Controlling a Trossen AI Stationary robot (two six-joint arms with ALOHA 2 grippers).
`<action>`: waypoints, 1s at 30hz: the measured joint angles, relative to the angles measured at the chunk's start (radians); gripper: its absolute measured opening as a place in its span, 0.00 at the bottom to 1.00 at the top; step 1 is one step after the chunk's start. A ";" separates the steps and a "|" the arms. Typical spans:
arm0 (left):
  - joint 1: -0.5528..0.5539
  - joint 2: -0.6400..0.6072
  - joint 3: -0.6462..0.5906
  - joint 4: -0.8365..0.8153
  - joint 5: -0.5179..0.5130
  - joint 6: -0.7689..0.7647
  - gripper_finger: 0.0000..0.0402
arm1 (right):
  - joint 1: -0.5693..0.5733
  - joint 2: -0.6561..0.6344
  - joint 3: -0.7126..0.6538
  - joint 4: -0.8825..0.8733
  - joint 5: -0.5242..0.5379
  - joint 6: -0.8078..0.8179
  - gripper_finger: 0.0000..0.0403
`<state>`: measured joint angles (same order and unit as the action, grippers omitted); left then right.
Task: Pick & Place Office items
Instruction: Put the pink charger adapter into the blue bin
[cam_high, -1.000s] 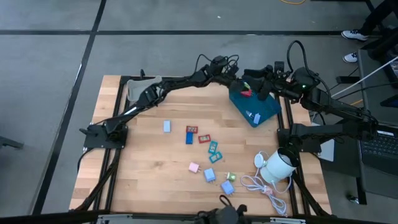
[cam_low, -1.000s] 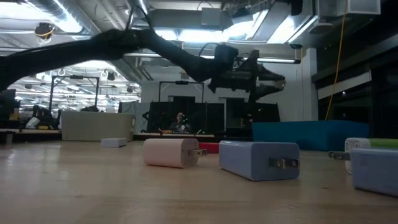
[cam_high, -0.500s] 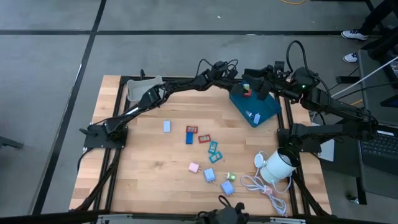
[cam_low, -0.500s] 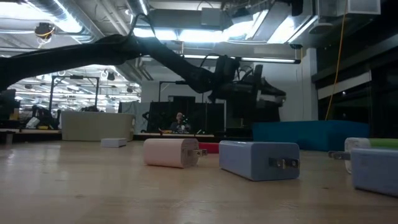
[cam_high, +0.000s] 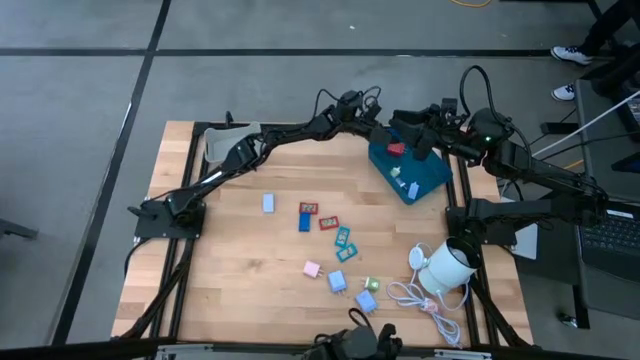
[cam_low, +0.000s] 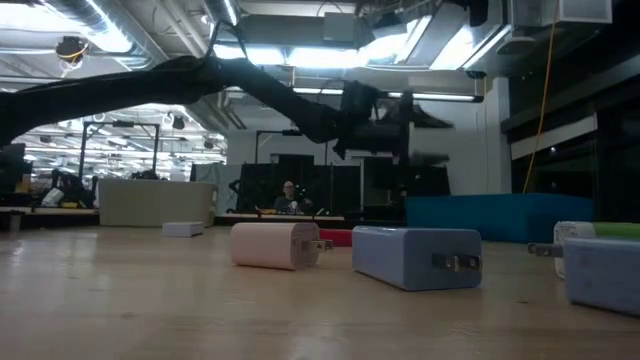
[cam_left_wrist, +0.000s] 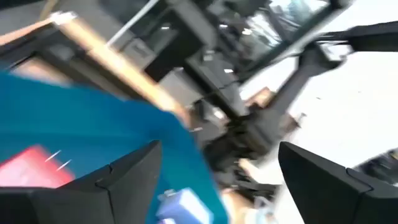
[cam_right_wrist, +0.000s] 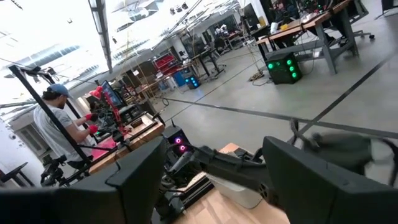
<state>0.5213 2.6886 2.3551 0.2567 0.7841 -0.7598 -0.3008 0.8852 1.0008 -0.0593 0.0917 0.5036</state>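
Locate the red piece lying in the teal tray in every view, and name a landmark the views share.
High view: red piece in the teal tray, at its far end, below the left gripper.
Low view: not visible; only the tray's wall shows, at right.
Left wrist view: at the lower left, on the tray floor.
Right wrist view: not in it.
Shared landmark: the teal tray.

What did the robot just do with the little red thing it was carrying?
The left pincer opened and let go of the red piece, which dropped into the blue tray. The pincer has pulled back a little from the tray. The right pincer stayed open by the tray. The pieces on the table and the white round thing did not move.
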 joint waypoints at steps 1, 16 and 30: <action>0.004 -0.020 -0.009 0.014 0.024 -0.009 0.78 | 0.000 0.000 0.000 0.000 -0.008 0.007 0.69; 0.137 -0.563 -0.009 -0.432 0.229 0.193 0.61 | 0.017 0.027 0.000 -0.073 -0.237 0.032 0.69; -0.125 -1.198 -0.008 -1.386 -1.023 0.726 0.59 | 0.145 0.344 0.001 -0.342 -0.353 -0.094 0.69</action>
<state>0.3967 1.4906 2.3470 -1.1294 -0.2385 -0.0335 -0.1560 1.2292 1.0018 -0.4010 -0.2613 0.4098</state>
